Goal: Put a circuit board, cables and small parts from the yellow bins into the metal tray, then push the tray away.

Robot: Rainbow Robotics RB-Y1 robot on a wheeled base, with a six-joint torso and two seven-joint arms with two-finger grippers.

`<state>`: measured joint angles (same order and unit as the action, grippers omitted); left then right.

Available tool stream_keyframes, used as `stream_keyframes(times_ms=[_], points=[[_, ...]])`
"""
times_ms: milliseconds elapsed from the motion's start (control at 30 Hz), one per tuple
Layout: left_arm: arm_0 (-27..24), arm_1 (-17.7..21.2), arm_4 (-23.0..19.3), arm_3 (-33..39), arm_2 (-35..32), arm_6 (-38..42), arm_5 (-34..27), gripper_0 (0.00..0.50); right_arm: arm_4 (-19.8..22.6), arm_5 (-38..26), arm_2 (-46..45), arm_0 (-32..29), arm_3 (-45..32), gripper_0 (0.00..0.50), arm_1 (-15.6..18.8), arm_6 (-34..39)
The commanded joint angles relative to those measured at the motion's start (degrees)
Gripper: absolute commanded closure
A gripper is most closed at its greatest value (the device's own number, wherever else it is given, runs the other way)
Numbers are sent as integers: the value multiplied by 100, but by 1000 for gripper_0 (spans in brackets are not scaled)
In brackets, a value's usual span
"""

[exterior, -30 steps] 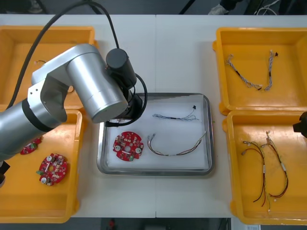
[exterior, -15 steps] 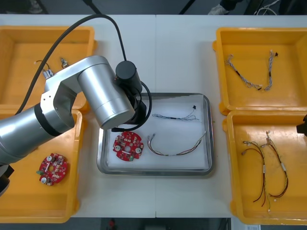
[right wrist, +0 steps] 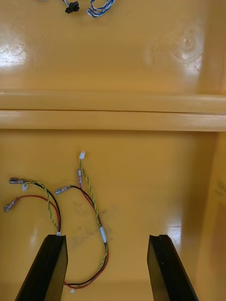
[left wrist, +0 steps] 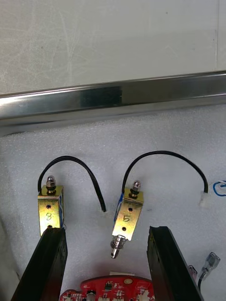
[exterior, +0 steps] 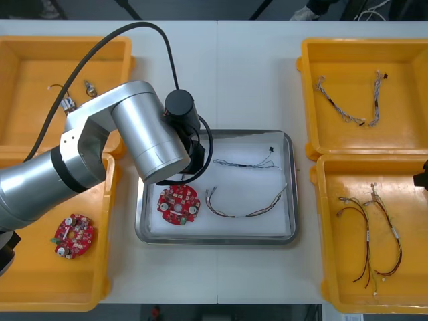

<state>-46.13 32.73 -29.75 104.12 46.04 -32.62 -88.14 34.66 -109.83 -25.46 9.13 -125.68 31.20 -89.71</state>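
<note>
Two small metal parts [left wrist: 128,216] lie on the white floor of the metal tray [left wrist: 113,96] near the spread fingers of the left gripper [left wrist: 106,233], seemingly light and rigid, best pinched across their blocky bodies, not the limp black leads [left wrist: 70,162]; the right gripper [right wrist: 106,240] hangs spread over a yellow bin [right wrist: 141,188].

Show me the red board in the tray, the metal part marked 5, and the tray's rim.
circuit board [exterior: 178,204]: front view, disc's centre
small metal part [left wrist: 128,220]: left wrist view, flat body marked 5
metal tray [left wrist: 117,96]: left wrist view, shiny rim
</note>
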Motion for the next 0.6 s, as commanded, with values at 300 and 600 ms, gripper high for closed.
stream_keyframes(times_ms=[300, 600], points=[[34, 67, -75, 724, -526, 353, -749, 0, 67, -17, -117, -78, -343, 9, 123, 252], [34, 744, -1235, 1331, -1721, -104, -1645, 0, 173, -17, 14, -34, -536, 9, 343, 235]])
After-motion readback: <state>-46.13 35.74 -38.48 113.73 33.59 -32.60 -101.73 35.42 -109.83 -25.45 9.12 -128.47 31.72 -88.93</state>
